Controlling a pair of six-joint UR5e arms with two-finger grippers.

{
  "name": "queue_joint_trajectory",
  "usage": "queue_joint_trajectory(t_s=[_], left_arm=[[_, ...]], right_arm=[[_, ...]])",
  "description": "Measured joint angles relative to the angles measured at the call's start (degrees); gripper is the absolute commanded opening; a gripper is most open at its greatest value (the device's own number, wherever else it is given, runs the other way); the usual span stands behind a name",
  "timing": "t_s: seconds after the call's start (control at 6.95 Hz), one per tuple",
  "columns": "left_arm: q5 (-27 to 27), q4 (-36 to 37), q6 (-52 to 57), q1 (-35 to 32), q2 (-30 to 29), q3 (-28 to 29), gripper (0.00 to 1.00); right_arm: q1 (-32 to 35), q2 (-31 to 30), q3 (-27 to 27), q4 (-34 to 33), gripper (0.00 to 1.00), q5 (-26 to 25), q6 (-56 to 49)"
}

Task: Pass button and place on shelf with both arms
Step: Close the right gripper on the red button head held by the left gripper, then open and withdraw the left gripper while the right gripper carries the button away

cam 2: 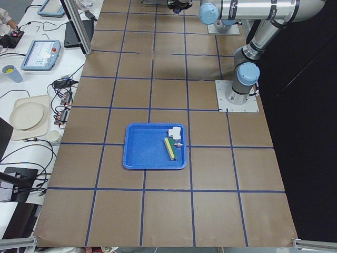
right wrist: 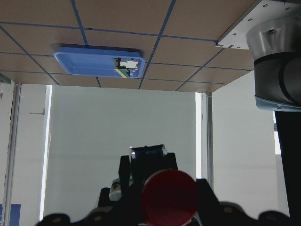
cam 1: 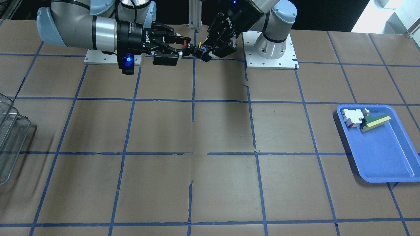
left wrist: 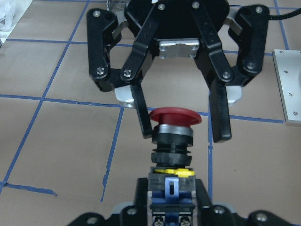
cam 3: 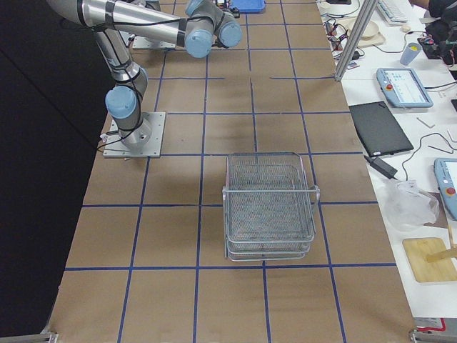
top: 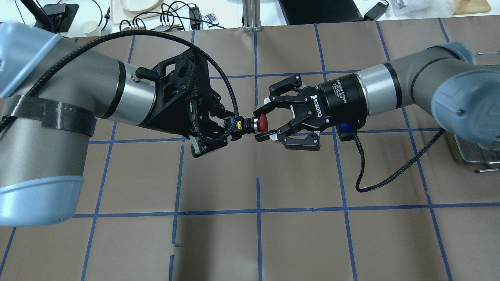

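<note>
The button (top: pixel 258 124), with a red cap, black body and yellow collar, hangs in mid-air above the table's back middle. My left gripper (top: pixel 234 127) is shut on its blue base end. My right gripper (top: pixel 261 123) is open, one finger on each side of the red cap. In the left wrist view the button (left wrist: pixel 174 136) stands between the right gripper's fingers (left wrist: pixel 220 117), with a small gap on one side. The front view shows the same meeting (cam 1: pixel 193 48). The shelf (cam 3: pixel 270 207) stands on the robot's right and also shows at the front view's left edge (cam 1: pixel 10 137).
A blue tray (cam 1: pixel 384 154) lies on the robot's left side, holding a white-and-red part (cam 1: pixel 351 117) and a green-and-yellow wedge (cam 1: pixel 375 122). A black cable (top: pixel 375 171) hangs from the right wrist. Both arm bases sit at the table's back edge.
</note>
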Motion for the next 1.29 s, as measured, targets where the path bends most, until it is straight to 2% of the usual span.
queue_joint_trajectory(t_s=[0.58, 0.86, 1.01, 1.29], left_arm=[[0.4, 0.2, -1.1, 0.0, 0.0, 0.0, 1.0], [3.9, -1.0, -3.5, 0.5, 1.0, 0.1, 1.0], [8.0, -1.5, -6.2, 0.9, 1.1, 0.4, 1.0], [14.3, -3.3, -12.6, 4.3, 0.4, 0.5, 1.0]], right_arm=[[-0.6, 0.2, -0.3, 0.0, 0.04, -0.4, 0.1], [-1.9, 0.2, -1.4, -0.3, 0.04, -2.1, 0.2], [-4.0, 0.2, -2.9, -0.5, 0.04, -5.8, -0.2], [-7.1, 0.3, -8.0, -0.8, 0.04, -17.3, -4.3]])
